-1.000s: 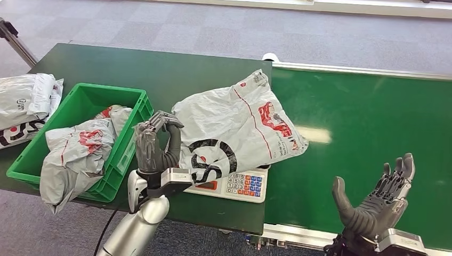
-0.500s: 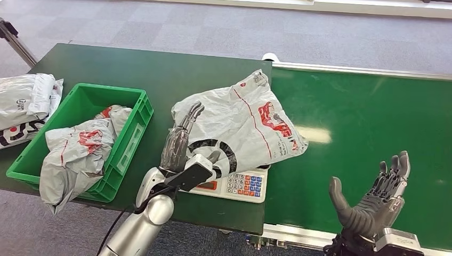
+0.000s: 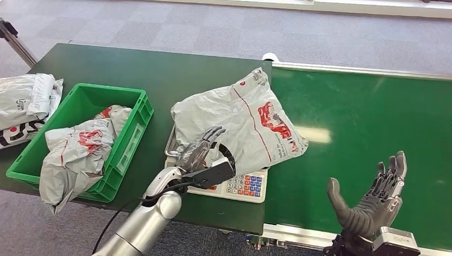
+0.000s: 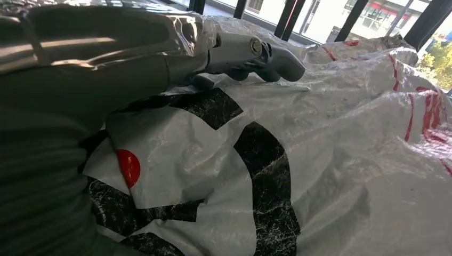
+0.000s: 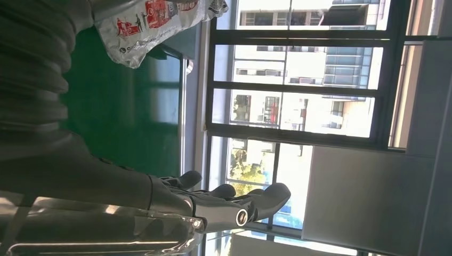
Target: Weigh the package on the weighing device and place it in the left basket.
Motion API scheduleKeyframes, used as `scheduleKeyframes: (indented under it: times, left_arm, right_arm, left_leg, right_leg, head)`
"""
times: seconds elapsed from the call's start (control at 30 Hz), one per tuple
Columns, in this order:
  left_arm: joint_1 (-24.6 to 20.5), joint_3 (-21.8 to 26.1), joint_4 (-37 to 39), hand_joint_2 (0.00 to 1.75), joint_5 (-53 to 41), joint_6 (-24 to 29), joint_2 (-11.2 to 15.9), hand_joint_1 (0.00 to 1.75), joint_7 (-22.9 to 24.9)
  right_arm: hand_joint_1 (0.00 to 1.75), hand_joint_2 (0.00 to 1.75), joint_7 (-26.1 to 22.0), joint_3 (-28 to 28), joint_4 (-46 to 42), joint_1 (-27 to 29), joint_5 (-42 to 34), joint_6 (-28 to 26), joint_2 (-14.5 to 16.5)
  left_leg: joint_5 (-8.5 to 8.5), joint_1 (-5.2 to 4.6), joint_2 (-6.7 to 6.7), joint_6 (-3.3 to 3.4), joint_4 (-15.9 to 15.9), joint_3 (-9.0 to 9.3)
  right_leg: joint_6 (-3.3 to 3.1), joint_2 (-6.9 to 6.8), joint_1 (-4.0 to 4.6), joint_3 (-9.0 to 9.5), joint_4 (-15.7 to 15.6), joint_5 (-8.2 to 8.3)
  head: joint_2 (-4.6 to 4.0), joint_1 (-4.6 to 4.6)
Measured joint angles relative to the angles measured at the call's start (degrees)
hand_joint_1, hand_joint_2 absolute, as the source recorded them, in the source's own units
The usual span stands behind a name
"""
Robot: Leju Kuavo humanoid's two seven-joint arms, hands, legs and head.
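At the far left of the dark green table (image 3: 160,69) lie grey mailer bags (image 3: 24,104), beside a green basket (image 3: 133,136) holding another grey parcel (image 3: 74,149). Right of it, the grey package (image 3: 240,120) rests on the weighing scale (image 3: 242,186), its right edge overhanging the green conveyor belt (image 3: 362,122). The left hand (image 3: 200,149) lies flat on the package's near-left part, fingers outstretched, gripping nothing. Near right, the right hand (image 3: 373,200) hovers above the belt, open and empty.

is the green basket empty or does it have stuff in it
Not empty: the green basket already holds a grey package that drapes over its near rim.
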Motion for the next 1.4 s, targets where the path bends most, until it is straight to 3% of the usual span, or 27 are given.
scheduleKeyframes:
  times: [0.33,0.37,0.47,0.5,0.67,0.83,1.1,1.27,1.4]
  left_arm:
    - [-0.80,-1.42,2.93,1.75,0.74,-3.16,-0.02,0.00,-0.44]
    - [-0.81,-1.62,3.14,1.75,0.70,-3.06,-0.02,0.22,-0.42]
    - [-0.77,-1.90,3.44,1.75,0.75,-2.01,-0.02,1.31,-0.61]
    - [-0.68,-1.91,3.39,1.75,0.95,-1.36,-0.02,1.45,-0.88]
    - [-0.36,-1.88,2.63,1.75,1.85,0.77,-0.01,1.45,-1.91]
    - [-0.30,-1.86,2.16,1.75,2.11,1.11,0.01,1.75,-2.26]
    - [0.45,-1.58,0.48,1.75,4.58,2.63,0.19,1.75,-4.40]
    - [1.09,-1.07,-0.83,1.75,7.44,4.88,0.22,1.75,-7.55]
    - [2.37,0.02,-3.73,1.75,11.52,11.18,0.23,1.75,-14.00]
  right_arm:
    - [0.00,1.75,0.50,-0.02,0.35,-0.58,-0.18,0.00,0.01]
    - [0.00,1.75,0.55,-0.02,0.41,-0.63,-0.18,0.00,0.01]
    - [0.00,1.75,0.58,-0.02,0.49,-0.69,-0.18,-0.01,0.02]
    - [0.00,1.75,0.58,-0.02,0.50,-0.69,-0.18,-0.01,0.02]
    - [0.00,1.75,0.58,-0.02,0.55,-0.69,-0.18,-0.03,0.02]
    - [0.00,1.75,0.56,-0.02,0.63,-0.68,-0.19,-0.04,0.03]
    - [0.00,1.75,0.07,-0.02,0.63,-0.69,-0.39,-0.11,0.04]
    - [0.00,1.75,-0.05,-0.02,0.63,-0.70,-0.58,-0.13,0.04]
    - [0.00,1.75,-0.39,-0.02,0.63,-0.67,-0.90,-0.09,0.06]
  left_leg:
    - [0.00,0.00,-0.02,0.00,0.00,-0.01]
    - [0.00,0.00,-0.02,0.00,0.00,-0.01]
    - [0.00,0.00,-0.02,0.00,0.00,0.00]
    - [0.00,0.00,-0.02,0.00,0.00,0.00]
    - [0.00,0.00,-0.03,0.00,0.00,-0.01]
    - [0.00,0.00,-0.03,0.00,0.00,-0.01]
    - [0.00,0.00,-0.02,0.00,0.00,-0.01]
    - [0.00,0.00,-0.02,0.00,0.00,-0.02]
    - [0.00,0.00,-0.01,0.00,0.00,-0.02]
  right_leg:
    - [0.00,-0.01,0.00,0.03,0.00,0.00]
    - [0.00,-0.01,0.00,0.04,0.00,0.00]
    - [0.00,-0.01,0.00,0.04,0.00,0.00]
    - [0.00,-0.01,0.00,0.04,0.00,0.00]
    - [0.00,-0.01,0.00,0.04,0.00,0.00]
    - [0.00,-0.01,0.00,0.04,0.00,0.00]
    - [0.00,-0.01,0.00,0.04,0.00,0.00]
    - [0.00,-0.01,0.00,0.04,0.00,0.00]
    - [0.00,-0.01,0.00,0.03,0.00,0.00]
  head:
    - [0.00,0.01]
    - [0.00,0.01]
    - [0.00,0.00]
    - [0.00,0.00]
    - [0.00,0.00]
    - [0.00,0.01]
    - [0.00,0.00]
    - [0.00,0.01]
    - [0.00,0.00]
